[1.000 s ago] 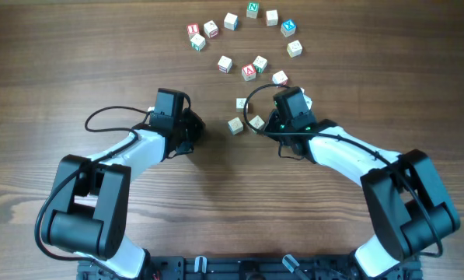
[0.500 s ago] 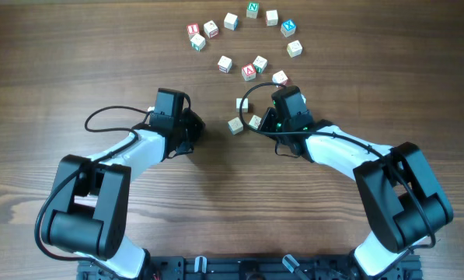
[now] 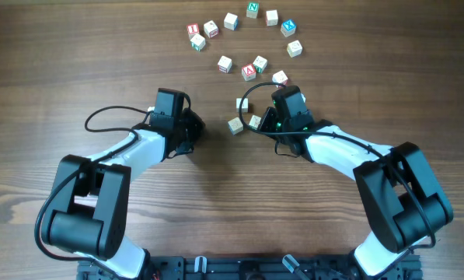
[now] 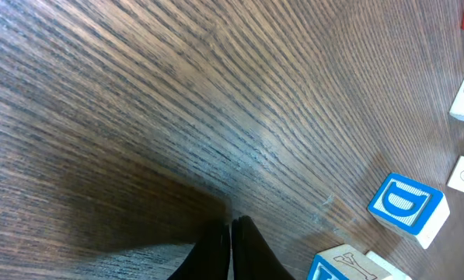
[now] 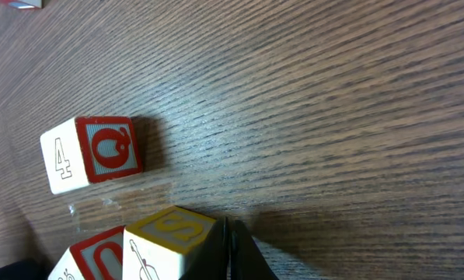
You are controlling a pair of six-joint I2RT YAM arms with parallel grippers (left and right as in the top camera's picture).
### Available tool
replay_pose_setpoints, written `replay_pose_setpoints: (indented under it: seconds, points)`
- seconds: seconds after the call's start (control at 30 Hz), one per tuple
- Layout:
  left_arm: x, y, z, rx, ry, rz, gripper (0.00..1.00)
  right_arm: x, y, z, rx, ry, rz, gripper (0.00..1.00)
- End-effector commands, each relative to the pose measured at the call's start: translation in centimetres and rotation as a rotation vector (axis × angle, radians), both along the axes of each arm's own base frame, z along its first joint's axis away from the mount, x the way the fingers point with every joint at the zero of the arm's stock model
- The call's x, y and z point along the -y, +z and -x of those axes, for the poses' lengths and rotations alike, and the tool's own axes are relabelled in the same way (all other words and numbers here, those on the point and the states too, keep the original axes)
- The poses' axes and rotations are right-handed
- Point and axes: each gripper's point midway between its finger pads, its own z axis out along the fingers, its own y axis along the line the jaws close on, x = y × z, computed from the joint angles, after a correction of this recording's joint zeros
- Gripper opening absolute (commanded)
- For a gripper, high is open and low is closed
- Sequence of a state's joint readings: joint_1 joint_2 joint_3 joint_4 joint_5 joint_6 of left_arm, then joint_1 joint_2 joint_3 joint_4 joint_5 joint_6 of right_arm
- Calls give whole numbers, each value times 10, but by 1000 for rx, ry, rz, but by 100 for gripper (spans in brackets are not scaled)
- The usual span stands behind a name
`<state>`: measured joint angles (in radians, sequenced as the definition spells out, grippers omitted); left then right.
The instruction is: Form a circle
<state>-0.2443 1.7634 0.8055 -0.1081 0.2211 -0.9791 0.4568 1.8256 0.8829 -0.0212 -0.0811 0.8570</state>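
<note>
Overhead arc: alphabet cubes [image 3: 231, 21] span left-right, bowed up-frame (strays beneath)
Left gripper [image 4: 230, 237]: fingers pressed together
Right gripper [image 5: 226, 245]: pressed together, beside S cube [image 5: 169, 233]

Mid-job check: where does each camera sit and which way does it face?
Overhead: above the dark wooden table, looking straight down; both arms, left gripper and right gripper show.
Left wrist: low, facing along the wood toward a blue-lettered D wooden cube; shut fingertips show.
Right wrist: low, facing a red-lettered Q wooden cube; shut fingertips show.
Shared: all see that table.
</note>
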Motion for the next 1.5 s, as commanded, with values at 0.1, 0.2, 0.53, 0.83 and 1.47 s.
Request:
replay_pose_setpoints:
  seconds: [0.1, 0.2, 0.53, 0.83, 1.47]
  points:
    - [-30, -41, 29, -120, 53, -142, 9, 9, -13, 6, -42, -42, 32, 4]
    - [-30, -40, 29, -120, 53, -142, 9, 13, -14, 6, -54, -84, 35, 4]
    - [-30, -40, 29, -117, 53, -141, 9, -7, -14, 19, -83, 38, -18, 4]
    - [-30, -40, 29, -117, 53, -141, 9, -11, -14, 21, -81, 53, -16, 4]
    - [13, -34, 36, -112, -65, -19, 4, 48, -5, -4, -31, -106, 94, 4]
